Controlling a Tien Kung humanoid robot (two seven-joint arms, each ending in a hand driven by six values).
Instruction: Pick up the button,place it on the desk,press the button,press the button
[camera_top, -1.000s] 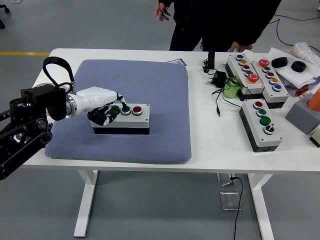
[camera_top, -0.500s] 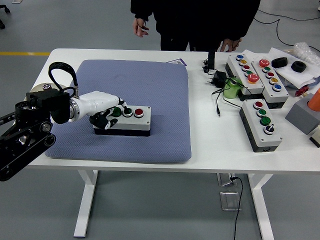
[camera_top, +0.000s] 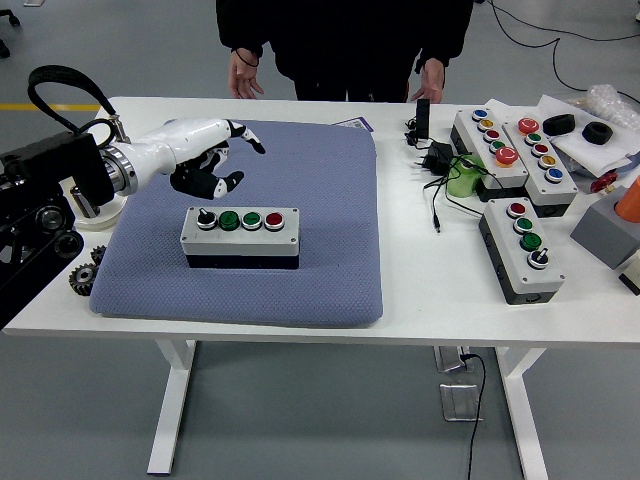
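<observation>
The left hand (camera_top: 215, 158) was seen raised over the far-left part of the blue-grey pad (camera_top: 330, 180), white on the back with black fingers (camera_top: 245, 140) loosely spread and partly curled, nothing held and nothing touched. The button box (camera_top: 240, 237) was found on the pad, nearer the table's near edge than the hand and slightly to the hand's right, clearly apart from it. Its long axis was laid left to right, parallel to the near edge, with a black knob, two green buttons and a red button in a row on the grey top. The left hand was the only robot hand in view, so it was judged the one placed to press; a move down and toward the near edge would be called for. The right arm was not shown. The left arm (camera_top: 50, 200) was cut off at the left edge, and small gears beside it were partly hidden. Whether any button sat depressed could not be made out. At the far side a person was cropped at the top, both hands hanging just past the table's far edge. Other button boxes (camera_top: 522, 250) were noted far right, amid cables and clutter.
</observation>
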